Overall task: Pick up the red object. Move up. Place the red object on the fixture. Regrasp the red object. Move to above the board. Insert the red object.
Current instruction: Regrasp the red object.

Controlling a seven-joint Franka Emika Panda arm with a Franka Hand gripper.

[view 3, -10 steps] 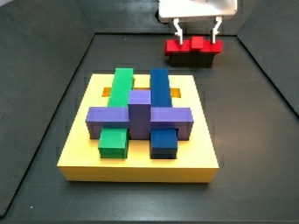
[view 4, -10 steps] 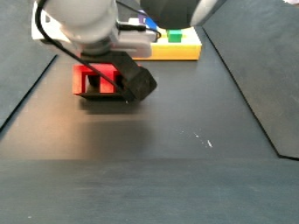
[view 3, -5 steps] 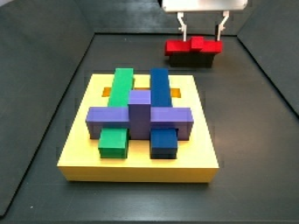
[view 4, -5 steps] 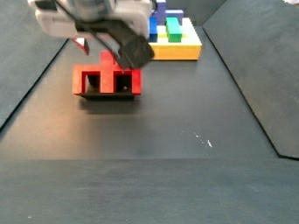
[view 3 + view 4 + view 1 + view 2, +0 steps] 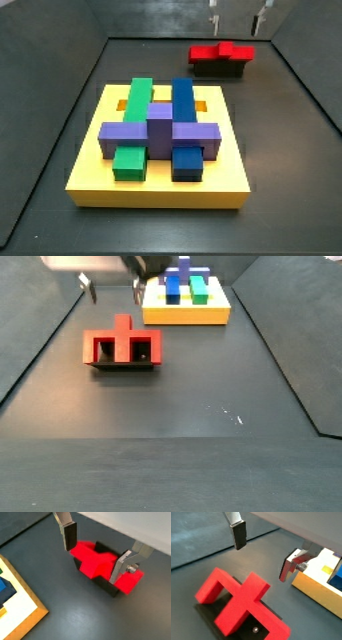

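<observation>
The red object (image 5: 222, 51) rests on the fixture (image 5: 221, 68) at the far right of the counter (image 5: 281, 150). The pincer (image 5: 99, 553) hangs above, released and empty. Placing looks done; regrasping, moving over the board (image 5: 160, 190) and inserting remain.

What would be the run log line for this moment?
gripper: open, above fixture | red object: resting on fixture, released | board: untouched

Open claw (image 5: 264, 548) with two silver fingers (image 5: 238, 531) hangs empty above a bright red cross-shaped plastic block (image 5: 238, 605) resting on a dark fixture (image 5: 264, 628); yellow slab board (image 5: 319, 588) nearby on the dark desk (image 5: 201, 554).
</observation>
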